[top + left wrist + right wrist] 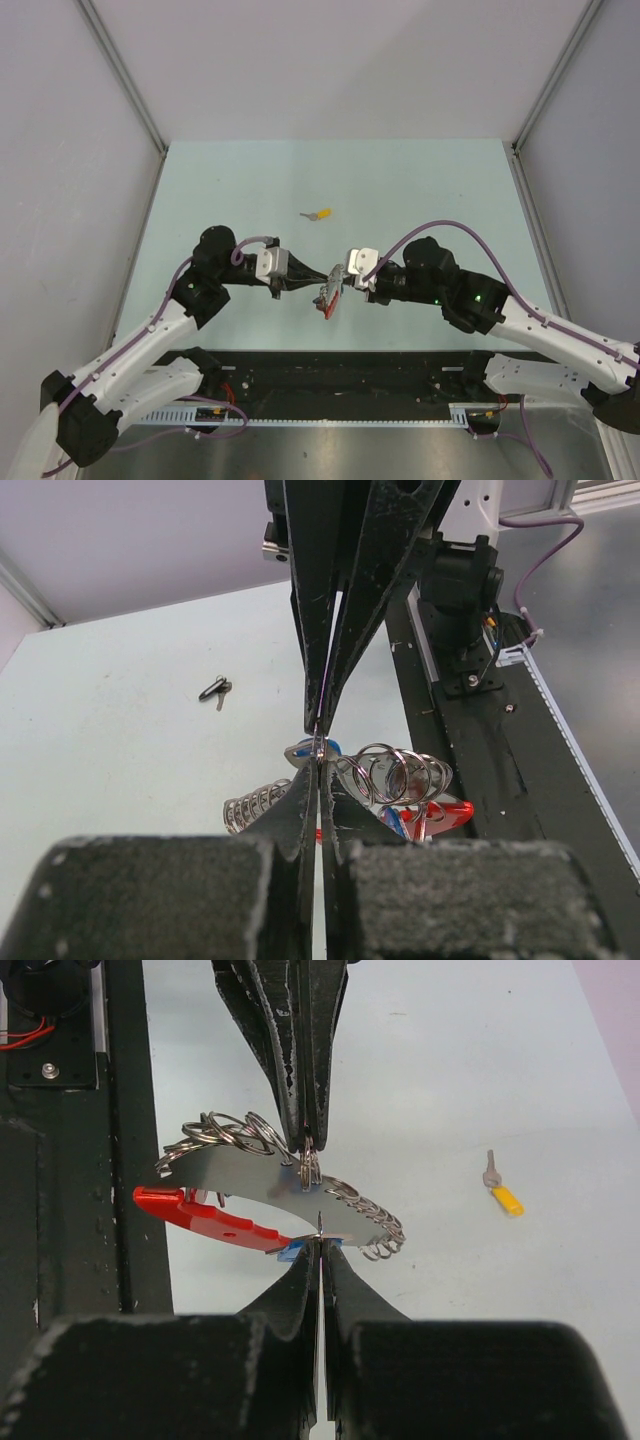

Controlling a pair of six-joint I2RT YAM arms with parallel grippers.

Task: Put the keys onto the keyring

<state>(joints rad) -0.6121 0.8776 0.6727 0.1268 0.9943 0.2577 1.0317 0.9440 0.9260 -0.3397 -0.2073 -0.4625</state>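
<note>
Both grippers meet tip to tip above the table's near middle. Between them hangs a bunch: a curved silver plate (240, 1175) edged with several silver rings, with a red piece (205, 1218) at one end; it also shows in the top view (329, 293). My left gripper (318, 760) is shut on one silver ring, the keyring (309, 1168), from the left side. My right gripper (320, 1242) is shut on a thin metal blade whose blue cap (291, 1252) just shows, the blue-capped key. A yellow-capped key (321, 214) lies alone on the table farther back. No red-capped key is clearly visible.
The yellow-capped key also shows right of the bunch in the right wrist view (503, 1193). The black base rail (350, 375) with cables runs along the near edge under the arms. Grey walls (90, 150) close the table's sides and back.
</note>
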